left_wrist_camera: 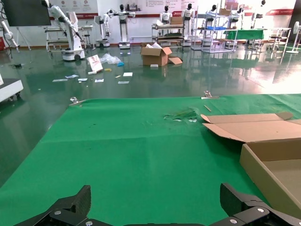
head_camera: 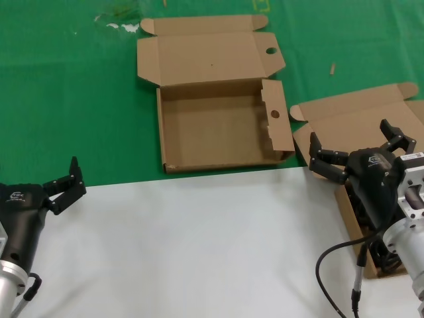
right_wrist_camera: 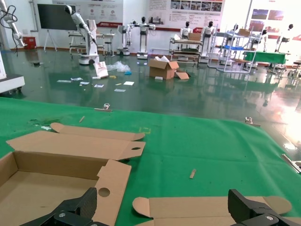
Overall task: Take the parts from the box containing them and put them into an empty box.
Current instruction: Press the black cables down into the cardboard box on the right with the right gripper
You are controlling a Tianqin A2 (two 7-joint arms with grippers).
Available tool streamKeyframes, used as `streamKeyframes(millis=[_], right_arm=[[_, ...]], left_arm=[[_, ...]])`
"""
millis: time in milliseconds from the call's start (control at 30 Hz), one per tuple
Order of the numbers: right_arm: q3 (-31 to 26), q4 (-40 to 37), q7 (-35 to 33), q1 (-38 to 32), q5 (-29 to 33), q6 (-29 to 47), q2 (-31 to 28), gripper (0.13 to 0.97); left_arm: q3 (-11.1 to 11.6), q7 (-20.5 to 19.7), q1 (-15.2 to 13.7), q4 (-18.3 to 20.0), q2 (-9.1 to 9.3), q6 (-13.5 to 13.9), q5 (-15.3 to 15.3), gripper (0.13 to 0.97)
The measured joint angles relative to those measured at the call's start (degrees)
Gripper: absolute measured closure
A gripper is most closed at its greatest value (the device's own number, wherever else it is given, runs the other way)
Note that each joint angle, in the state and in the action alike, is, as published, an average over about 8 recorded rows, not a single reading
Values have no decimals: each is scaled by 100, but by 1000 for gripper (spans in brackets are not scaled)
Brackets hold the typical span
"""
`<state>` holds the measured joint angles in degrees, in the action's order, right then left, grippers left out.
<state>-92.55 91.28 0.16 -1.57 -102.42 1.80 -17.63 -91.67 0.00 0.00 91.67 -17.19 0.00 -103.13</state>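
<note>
Right gripper (head_camera: 358, 149) hovered with fingers apart above the box containing them (head_camera: 344, 126); parts (head_camera: 361, 212) lay directly beneath, mostly hidden (risk of snagging a coil or the lid); empty box (head_camera: 218, 126) well to its left; left gripper (head_camera: 66, 185) idle, apart.

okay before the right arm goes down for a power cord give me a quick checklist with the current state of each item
1. Right hand open and holding nothing: ok.
2. Right hand above the box containing the cords: ok, it hangs over that box.
3. Cords reachable: cannot tell, the arm hides most of them.
4. Empty box open, nothing inside: ok.
5. Left hand out of the way: ok, open at the left over the white surface.
</note>
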Motion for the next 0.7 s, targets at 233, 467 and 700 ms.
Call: streamKeyframes(millis=[233, 467, 700], right_arm=[[0, 0, 0, 0, 0, 0, 0, 129], [0, 0, 0, 0, 0, 0, 0, 129], [0, 0, 0, 0, 0, 0, 0, 129]], left_arm=[[0, 0, 0, 0, 0, 0, 0, 132], [0, 0, 0, 0, 0, 0, 0, 161], [0, 0, 0, 0, 0, 0, 0, 191]])
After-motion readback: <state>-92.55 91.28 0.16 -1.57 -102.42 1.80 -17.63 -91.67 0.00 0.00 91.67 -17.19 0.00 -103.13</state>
